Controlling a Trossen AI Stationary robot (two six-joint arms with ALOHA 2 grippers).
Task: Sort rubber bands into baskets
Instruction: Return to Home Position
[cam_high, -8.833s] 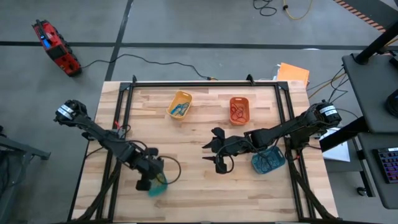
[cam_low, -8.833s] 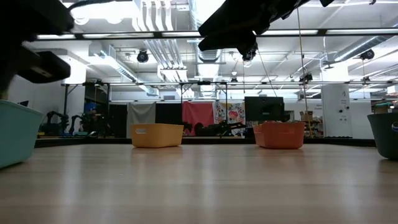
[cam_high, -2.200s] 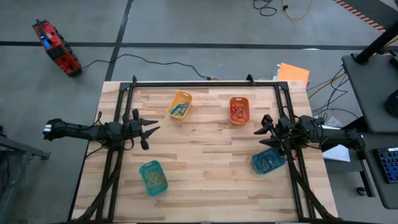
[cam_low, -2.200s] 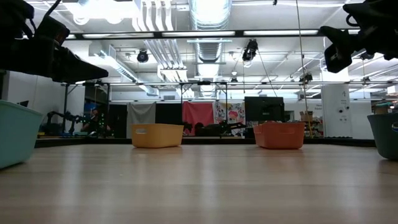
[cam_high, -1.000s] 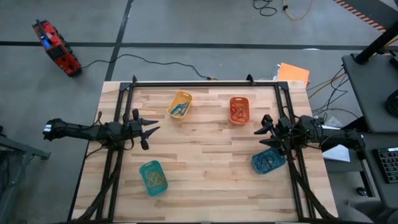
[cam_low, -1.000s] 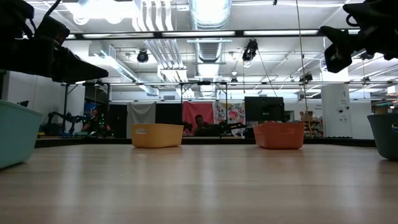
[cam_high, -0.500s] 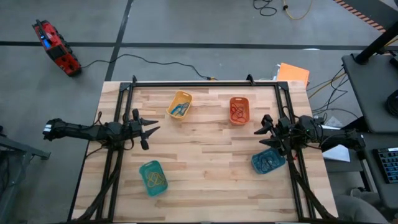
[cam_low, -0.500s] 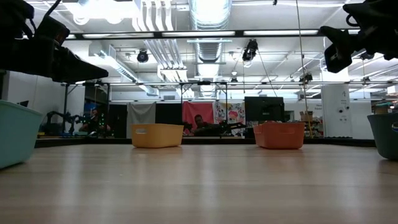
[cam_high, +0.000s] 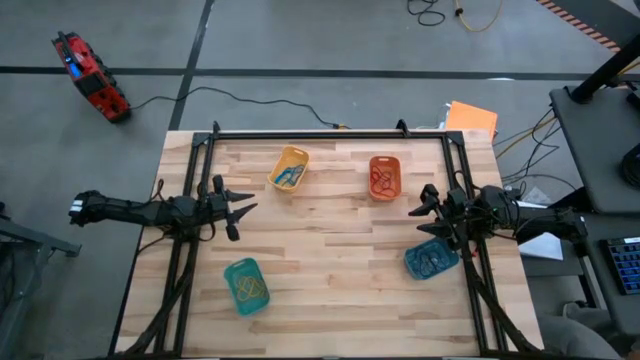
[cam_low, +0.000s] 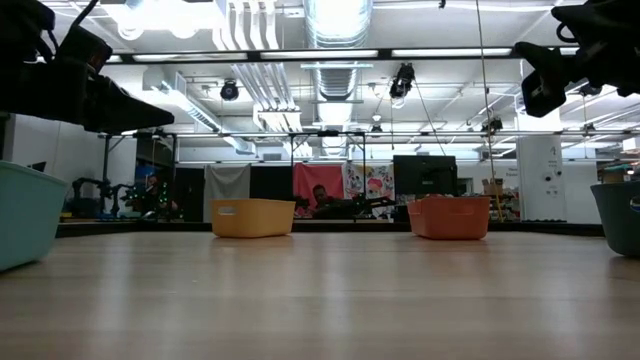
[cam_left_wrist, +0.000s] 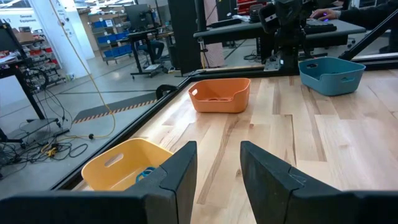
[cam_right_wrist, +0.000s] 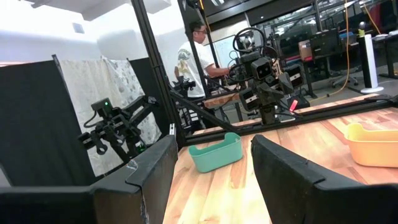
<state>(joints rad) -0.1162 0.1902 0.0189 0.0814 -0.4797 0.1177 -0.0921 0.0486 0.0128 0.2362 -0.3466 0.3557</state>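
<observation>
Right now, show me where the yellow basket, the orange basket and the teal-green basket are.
yellow basket (cam_low: 252, 219), low view, on its front wall.
orange basket (cam_low: 449, 219), low view, on its front wall.
teal-green basket (cam_low: 24, 215), low view, on its near wall.

Light wooden table (cam_high: 320, 245), yellow basket (cam_high: 297, 154), orange basket (cam_high: 384, 160), teal-green basket (cam_high: 238, 266), blue-teal basket (cam_high: 412, 264)

table (cam_high: 320, 235): pale wood planks, matt | baskets (cam_left_wrist: 219, 104): smooth plastic
</observation>
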